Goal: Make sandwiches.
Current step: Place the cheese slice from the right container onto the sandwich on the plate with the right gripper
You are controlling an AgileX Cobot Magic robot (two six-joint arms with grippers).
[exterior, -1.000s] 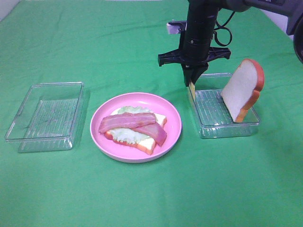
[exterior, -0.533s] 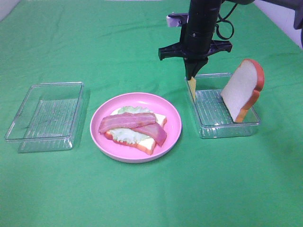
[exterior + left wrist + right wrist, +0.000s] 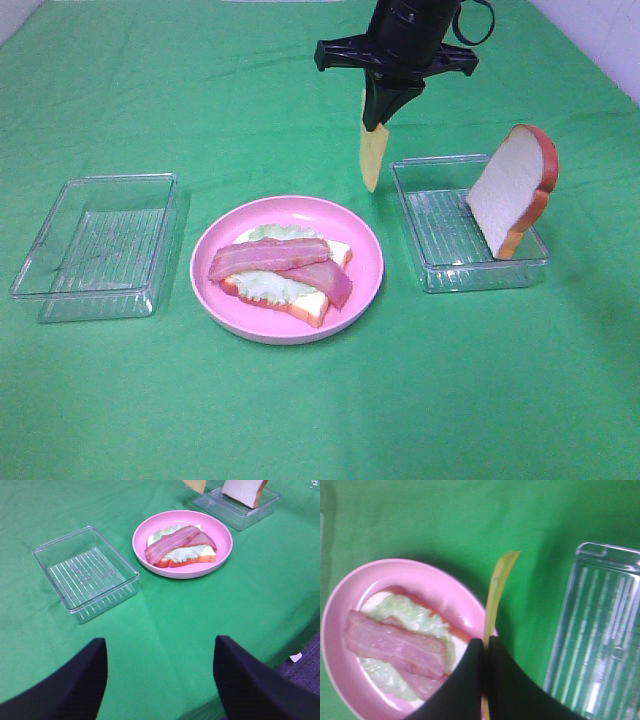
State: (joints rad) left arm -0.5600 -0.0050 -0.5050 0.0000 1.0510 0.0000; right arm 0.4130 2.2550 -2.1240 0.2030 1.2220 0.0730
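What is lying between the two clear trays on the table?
The pink plate carrying the half-built sandwich, seen in the exterior high view.

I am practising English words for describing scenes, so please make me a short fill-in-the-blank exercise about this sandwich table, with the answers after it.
1. The right tool grips the cheese slice in the air, over the table's ___ cloth.
2. On the pink plate, ___ bacon strips lie over the lettuce.
3. The loose bread slice leans in the clear tray on the ___ side of the high view.
Missing words: green; two; right.
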